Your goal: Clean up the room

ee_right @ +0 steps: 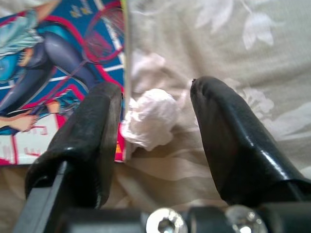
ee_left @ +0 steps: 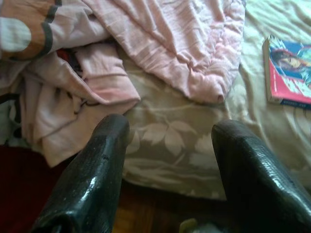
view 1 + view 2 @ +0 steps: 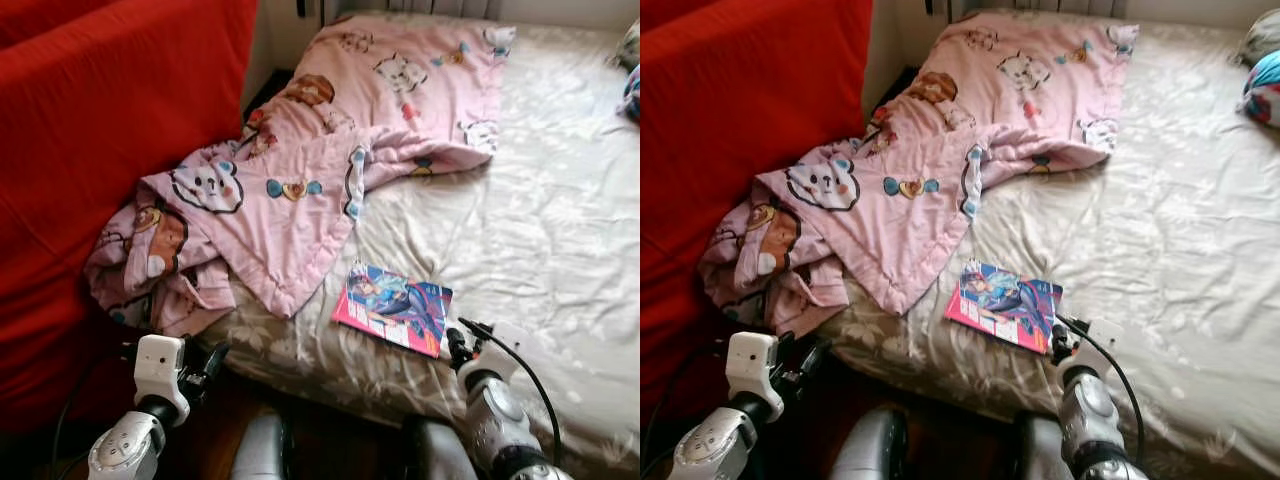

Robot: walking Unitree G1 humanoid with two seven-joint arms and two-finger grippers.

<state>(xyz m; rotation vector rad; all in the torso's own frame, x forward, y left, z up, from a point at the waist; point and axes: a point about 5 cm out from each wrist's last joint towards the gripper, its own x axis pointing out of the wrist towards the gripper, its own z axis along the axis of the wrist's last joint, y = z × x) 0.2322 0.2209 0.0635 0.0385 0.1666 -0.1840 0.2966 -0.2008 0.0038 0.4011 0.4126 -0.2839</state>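
My right gripper (image 1: 155,114) straddles, fingers spread, a crumpled tissue (image 1: 149,116) touching the comic book (image 1: 58,82) at nine o'clock; left gripper (image 2: 167,155) hangs open.

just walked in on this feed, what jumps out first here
A rumpled pink cartoon-print blanket sprawls across the bed, spilling off its near corner beside a red sofa. A bright comic book lies near the bed's front edge. The open right gripper is closing in on a crumpled white tissue right beside that book.
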